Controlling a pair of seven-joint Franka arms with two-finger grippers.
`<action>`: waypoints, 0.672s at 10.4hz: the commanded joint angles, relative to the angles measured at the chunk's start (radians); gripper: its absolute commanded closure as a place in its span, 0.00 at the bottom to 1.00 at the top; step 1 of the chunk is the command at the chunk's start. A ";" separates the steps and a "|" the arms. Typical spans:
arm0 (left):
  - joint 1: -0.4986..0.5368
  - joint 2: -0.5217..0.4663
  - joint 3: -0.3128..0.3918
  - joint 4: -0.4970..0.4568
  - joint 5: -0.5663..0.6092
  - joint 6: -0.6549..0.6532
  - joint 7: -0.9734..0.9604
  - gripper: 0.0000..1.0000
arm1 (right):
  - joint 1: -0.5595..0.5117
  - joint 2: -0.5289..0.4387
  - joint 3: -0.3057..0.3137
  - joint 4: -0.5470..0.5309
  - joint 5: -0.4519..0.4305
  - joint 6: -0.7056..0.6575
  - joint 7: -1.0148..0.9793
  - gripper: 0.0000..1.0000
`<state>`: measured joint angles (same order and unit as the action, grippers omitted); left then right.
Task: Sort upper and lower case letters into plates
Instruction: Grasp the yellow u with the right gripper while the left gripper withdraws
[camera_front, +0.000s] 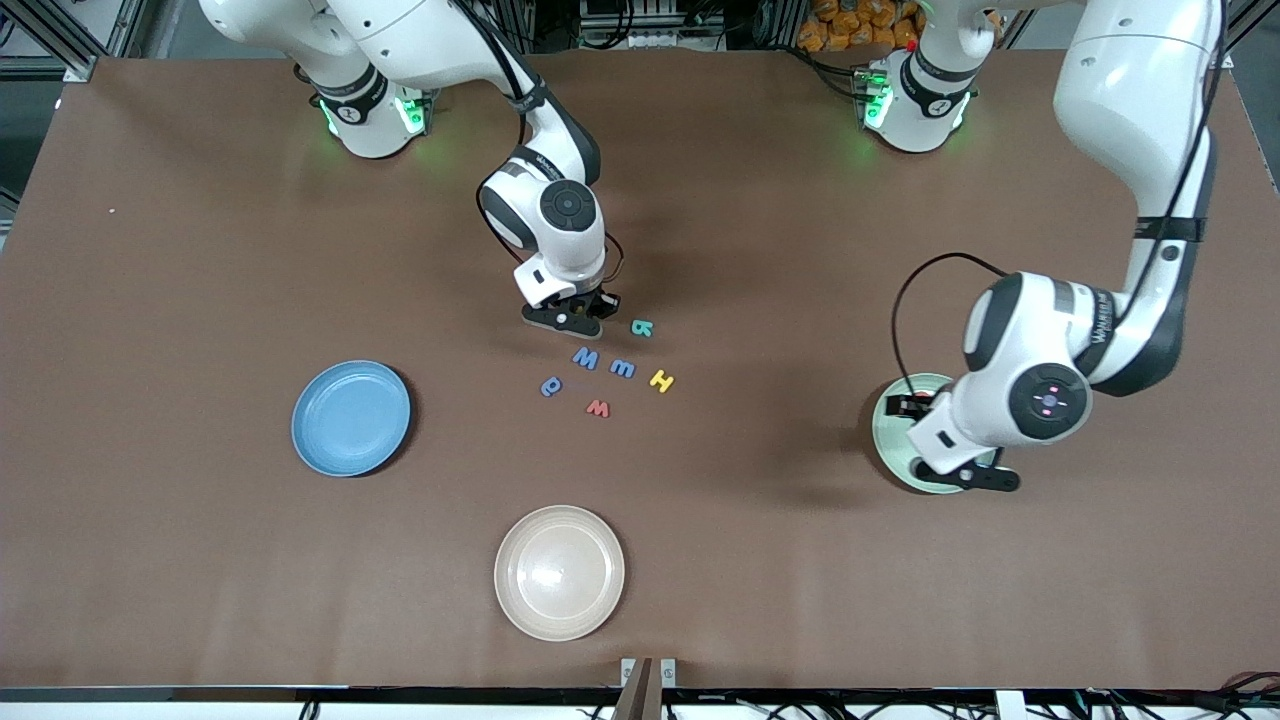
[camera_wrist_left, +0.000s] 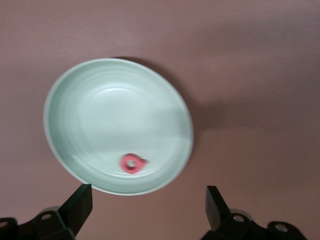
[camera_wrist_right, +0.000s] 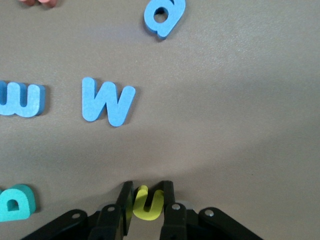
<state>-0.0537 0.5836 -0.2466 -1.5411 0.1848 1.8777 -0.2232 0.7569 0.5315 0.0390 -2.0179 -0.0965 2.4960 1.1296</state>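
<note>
Between the right gripper's (camera_wrist_right: 146, 200) closed fingers, only its wrist view reveals a flat yellow letter (camera_wrist_right: 146, 204), hidden from the front camera. The left gripper (camera_wrist_left: 149, 201), open, hovers over the mint plate (camera_wrist_left: 80, 95), whose pink letter (camera_wrist_left: 132, 163) sits near six o'clock

The desk (camera_front: 200, 300) is plain brown. One plate (camera_front: 351, 418) is sky blue, one (camera_wrist_left: 117, 125) pale mint green with a red letter (camera_wrist_left: 132, 163) in it, a third (camera_front: 559, 572) beige cream. Black fingers (camera_wrist_right: 125, 200) pinch a yellow letter (camera_wrist_right: 146, 203); loose letters are blue (camera_wrist_right: 106, 101), teal (camera_wrist_right: 16, 202), yellow (camera_front: 662, 380) and red (camera_front: 598, 407).
</note>
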 joint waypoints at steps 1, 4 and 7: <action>-0.018 -0.007 -0.037 -0.001 -0.022 -0.022 -0.092 0.00 | -0.002 0.004 -0.007 0.008 -0.019 -0.019 0.024 0.74; -0.082 0.004 -0.057 0.001 -0.036 -0.020 -0.186 0.00 | -0.050 -0.002 -0.007 0.121 -0.018 -0.177 -0.022 0.75; -0.136 0.016 -0.071 0.001 -0.100 -0.017 -0.189 0.00 | -0.163 -0.027 -0.005 0.217 -0.017 -0.315 -0.172 0.75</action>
<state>-0.1617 0.5921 -0.3082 -1.5468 0.1149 1.8718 -0.3977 0.6547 0.5223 0.0227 -1.8275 -0.1001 2.2160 1.0202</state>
